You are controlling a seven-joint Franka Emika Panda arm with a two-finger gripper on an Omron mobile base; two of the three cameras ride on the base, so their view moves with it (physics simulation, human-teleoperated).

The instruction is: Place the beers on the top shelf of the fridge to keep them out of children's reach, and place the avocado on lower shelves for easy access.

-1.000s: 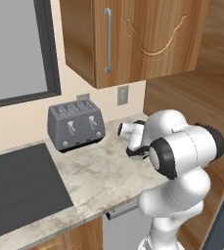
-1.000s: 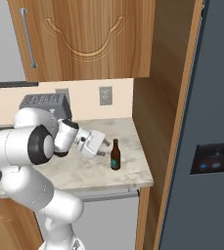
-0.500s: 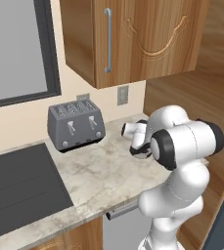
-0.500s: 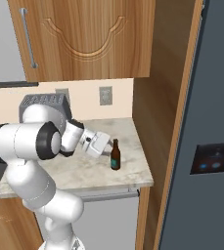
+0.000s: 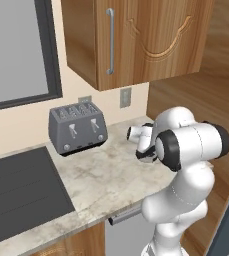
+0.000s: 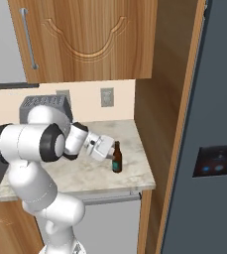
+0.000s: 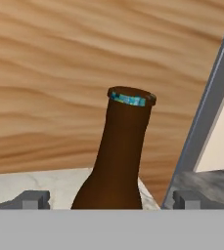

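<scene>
One of the beers, a brown bottle point(image 6: 116, 158) with a blue-teal band at its mouth, stands upright on the marble counter point(image 6: 130, 141) near its right end. My gripper point(image 6: 110, 154) reaches it from the left, level with its upper body. In the hand view the bottle point(image 7: 125, 146) rises between my two fingertips point(image 7: 33, 199). The gripper point(image 7: 108, 200) is open, with gaps on both sides of the glass. The fridge point(image 6: 209, 99) stands dark blue-grey at the right, its black panel point(image 6: 217, 161) lit blue. The avocado and the shelves are out of view.
A grey toaster point(image 5: 78, 128) sits at the back of the counter under a wooden wall cabinet point(image 5: 136, 40). A black cooktop point(image 5: 21, 190) lies to the left. A tall wooden side panel point(image 6: 167, 109) rises between the counter's end and the fridge.
The hand has pushed forward to the right, closing the distance to the brown bottle. The bottle has not moved and the fingers have stayed wide apart.
</scene>
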